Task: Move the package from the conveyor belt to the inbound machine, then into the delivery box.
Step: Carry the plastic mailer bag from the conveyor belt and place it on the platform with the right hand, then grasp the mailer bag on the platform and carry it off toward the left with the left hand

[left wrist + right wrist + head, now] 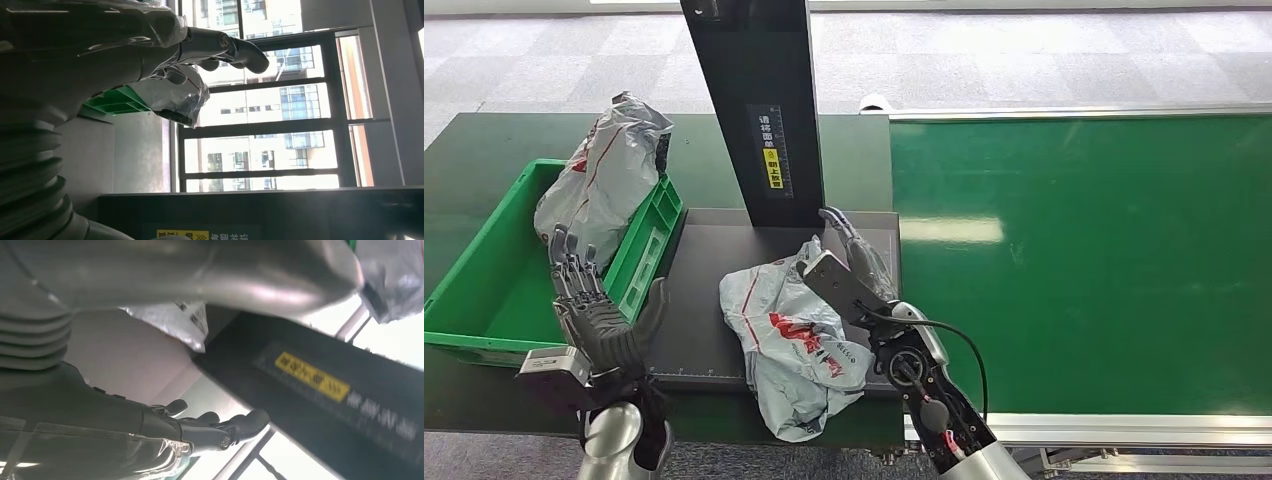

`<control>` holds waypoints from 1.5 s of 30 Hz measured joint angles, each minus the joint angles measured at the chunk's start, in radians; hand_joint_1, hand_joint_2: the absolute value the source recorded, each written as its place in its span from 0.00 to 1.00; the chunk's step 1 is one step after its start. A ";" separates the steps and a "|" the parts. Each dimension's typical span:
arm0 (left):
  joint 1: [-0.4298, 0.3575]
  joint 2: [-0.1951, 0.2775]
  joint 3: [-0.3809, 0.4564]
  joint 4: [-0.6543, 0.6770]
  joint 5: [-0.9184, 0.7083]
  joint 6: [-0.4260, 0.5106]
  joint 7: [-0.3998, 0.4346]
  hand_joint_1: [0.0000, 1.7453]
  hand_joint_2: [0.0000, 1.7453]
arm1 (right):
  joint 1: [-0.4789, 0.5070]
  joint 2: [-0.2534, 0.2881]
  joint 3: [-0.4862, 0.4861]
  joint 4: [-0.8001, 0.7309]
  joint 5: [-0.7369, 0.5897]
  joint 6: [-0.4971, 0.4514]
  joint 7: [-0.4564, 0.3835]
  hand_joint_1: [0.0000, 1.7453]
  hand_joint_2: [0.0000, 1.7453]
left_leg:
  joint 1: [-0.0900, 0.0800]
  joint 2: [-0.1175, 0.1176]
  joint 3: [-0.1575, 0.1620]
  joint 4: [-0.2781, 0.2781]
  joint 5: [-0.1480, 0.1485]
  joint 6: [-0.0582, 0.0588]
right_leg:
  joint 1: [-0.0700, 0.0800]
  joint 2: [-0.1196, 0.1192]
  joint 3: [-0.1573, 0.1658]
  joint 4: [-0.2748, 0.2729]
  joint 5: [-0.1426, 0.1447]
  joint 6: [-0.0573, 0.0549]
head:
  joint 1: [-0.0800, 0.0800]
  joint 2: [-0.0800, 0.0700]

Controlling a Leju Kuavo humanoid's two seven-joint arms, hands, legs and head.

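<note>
On the inbound machine's dark platform (704,300), just in front of its black post (764,110), lies the grey package (794,345). The right hand (849,265) moves beside it, fingers spread, holding nothing. Left of the platform, the left hand (594,300) stands open before the green delivery box (484,290), where another package (604,175) leans.

— What's beyond the work area?
— Grey carpet tiles on the floor (1044,60), running along the far side in the head view.
— And from the left wrist?
— A tall window (280,115) with dark frames, bright daylight pouring through.
— Anything outside it?
— High-rise buildings (300,95), pale fronts with rows of windows, seen through the panes.
</note>
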 joint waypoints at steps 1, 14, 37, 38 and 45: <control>0.000 -0.001 0.002 0.000 -0.002 -0.003 0.000 0.00 1.00 | 0.001 0.000 -0.008 -0.005 0.003 -0.021 0.001 0.00 0.00 | 0.000 0.000 0.000 0.000 0.000 0.000 | 0.000 0.000 0.000 0.000 0.000 0.000 | 0.000 0.000; -0.036 0.021 -0.094 0.137 -0.351 -0.320 0.167 0.00 1.00 | 0.202 -0.052 -0.148 -0.484 -0.307 0.033 -0.230 0.00 0.00 | -0.001 -0.001 -0.001 0.000 0.000 0.000 | -0.002 0.000 -0.002 -0.001 0.000 0.000 | 0.000 0.000; -0.177 0.047 -0.268 0.490 -0.742 -0.482 0.348 1.00 1.00 | 0.351 -0.077 -0.306 -0.880 -0.375 0.057 -0.357 0.00 0.00 | -0.002 -0.002 0.012 -0.001 -0.001 0.001 | -0.003 -0.002 0.013 -0.001 -0.001 0.001 | 0.000 0.000; -0.180 0.047 -0.268 0.493 -0.742 -0.482 0.349 1.00 1.00 | 0.352 -0.077 -0.306 -0.881 -0.375 0.057 -0.357 0.00 0.00 | -0.003 -0.003 0.013 -0.001 -0.001 0.001 | -0.003 -0.003 0.014 -0.001 -0.001 0.001 | 0.000 0.000; -0.186 0.045 -0.264 0.501 -0.741 -0.462 0.337 1.00 1.00 | 0.355 -0.075 -0.310 -0.887 -0.375 0.048 -0.357 0.00 0.00 | -0.003 -0.003 0.016 -0.001 -0.001 0.001 | -0.003 -0.003 0.017 -0.001 -0.001 0.001 | 0.000 0.000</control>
